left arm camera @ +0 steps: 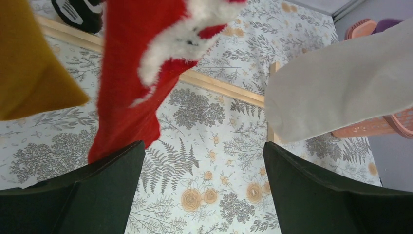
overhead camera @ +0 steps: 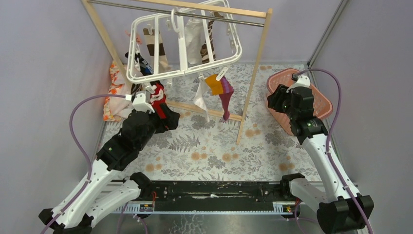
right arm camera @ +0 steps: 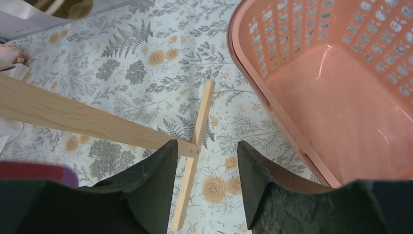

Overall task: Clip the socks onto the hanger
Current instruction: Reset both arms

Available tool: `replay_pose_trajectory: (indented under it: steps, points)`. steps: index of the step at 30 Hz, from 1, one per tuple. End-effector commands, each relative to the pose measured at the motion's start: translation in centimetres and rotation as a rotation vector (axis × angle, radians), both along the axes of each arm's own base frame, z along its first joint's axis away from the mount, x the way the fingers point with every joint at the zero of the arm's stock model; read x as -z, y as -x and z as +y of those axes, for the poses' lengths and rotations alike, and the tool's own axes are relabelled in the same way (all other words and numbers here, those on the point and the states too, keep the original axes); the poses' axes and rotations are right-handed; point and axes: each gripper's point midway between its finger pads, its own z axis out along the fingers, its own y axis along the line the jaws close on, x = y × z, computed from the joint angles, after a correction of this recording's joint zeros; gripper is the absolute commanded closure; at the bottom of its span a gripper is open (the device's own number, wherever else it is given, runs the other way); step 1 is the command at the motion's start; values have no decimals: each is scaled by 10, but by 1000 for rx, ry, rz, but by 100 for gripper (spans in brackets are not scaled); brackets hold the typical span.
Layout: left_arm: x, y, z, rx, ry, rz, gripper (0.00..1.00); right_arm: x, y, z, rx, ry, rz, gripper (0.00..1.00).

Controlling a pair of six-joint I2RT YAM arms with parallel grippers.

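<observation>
Our left gripper [left arm camera: 203,146], wide open and empty, has the red sock [left arm camera: 131,87] hanging at its 11 o'clock, long axis roughly 1-to-7; our open right gripper [right arm camera: 205,146] sits well away.

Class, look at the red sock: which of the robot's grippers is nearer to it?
Left. The left gripper is right at the red sock's lower end, jaws open; the right gripper is far off across the table, beside the pink basket.

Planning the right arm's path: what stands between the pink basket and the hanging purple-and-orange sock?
The wooden rack's upright post stands between the pink basket and the purple-and-orange sock. The top external view shows it.
</observation>
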Motion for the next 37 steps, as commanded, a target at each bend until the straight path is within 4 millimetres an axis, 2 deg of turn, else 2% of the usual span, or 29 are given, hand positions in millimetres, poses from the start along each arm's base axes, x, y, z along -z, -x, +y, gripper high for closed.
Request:
replay_pose_trajectory:
  steps: [1, 7, 18, 24, 28, 37]
  points:
    - [-10, 2, 16, -58, -7, -43, 1, 0, 2, 2, -9, -30, -10, 45]
    - [-19, 5, 18, -56, 11, -73, 1, 4, 0, 3, -13, -35, -7, 45]
    - [-18, 5, 16, -47, 13, -71, 1, 4, 1, 2, -12, -32, -5, 45]
    - [-19, 7, 17, -42, 18, -75, 1, 14, -1, 2, -2, -41, 27, 45]
    - [-22, 9, 17, -39, 26, -86, 1, 20, -1, 6, -19, -58, 42, 41]
    - [-23, 8, 18, -50, 35, -87, 1, 16, 0, 6, -27, -62, 25, 39]
